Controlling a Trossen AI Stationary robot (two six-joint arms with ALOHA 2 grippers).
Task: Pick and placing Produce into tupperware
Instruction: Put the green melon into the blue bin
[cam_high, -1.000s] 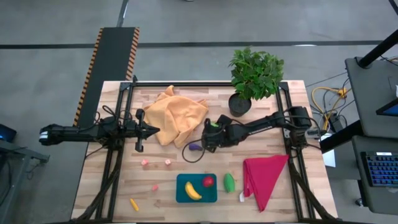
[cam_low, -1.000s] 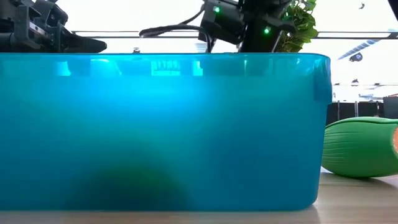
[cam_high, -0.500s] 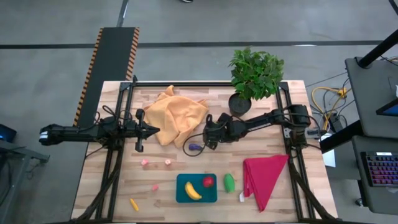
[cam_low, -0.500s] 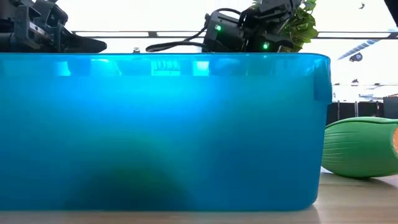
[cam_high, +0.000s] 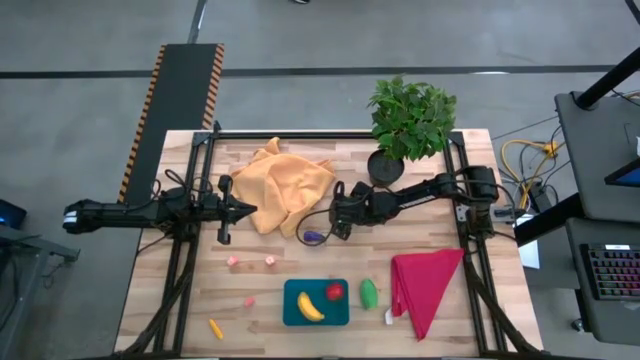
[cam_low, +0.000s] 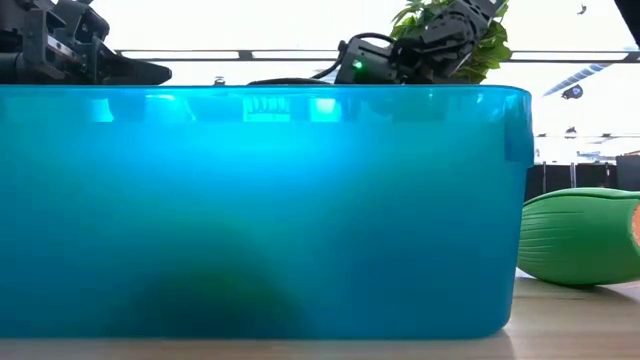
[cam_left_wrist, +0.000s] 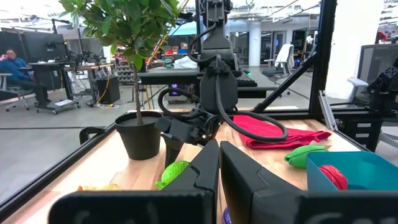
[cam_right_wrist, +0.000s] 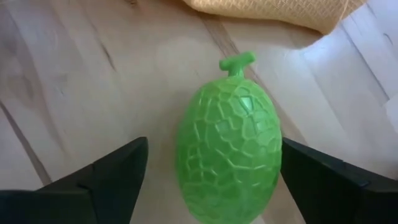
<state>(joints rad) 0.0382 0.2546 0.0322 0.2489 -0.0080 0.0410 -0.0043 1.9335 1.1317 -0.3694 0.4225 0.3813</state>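
So far, your teal-blue rectangular plastic tupperware (cam_high: 316, 303) at the worktop's front edge holds only yellow banana (cam_high: 310, 307) and red tomato (cam_high: 334, 291). Right gripper (cam_right_wrist: 208, 186), fingers spread, straddles the green bumpy melon (cam_right_wrist: 229, 146) mid-worktop. Left gripper (cam_high: 243, 209), fingers pressed together, waits. Eggplant (cam_high: 314, 237), carrot (cam_high: 215, 328), other green piece (cam_high: 368, 292) remain outside.

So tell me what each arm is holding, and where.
Nothing. The bumpy green toy fruit lies between the right gripper's open jaws, ungripped; the left gripper is empty.
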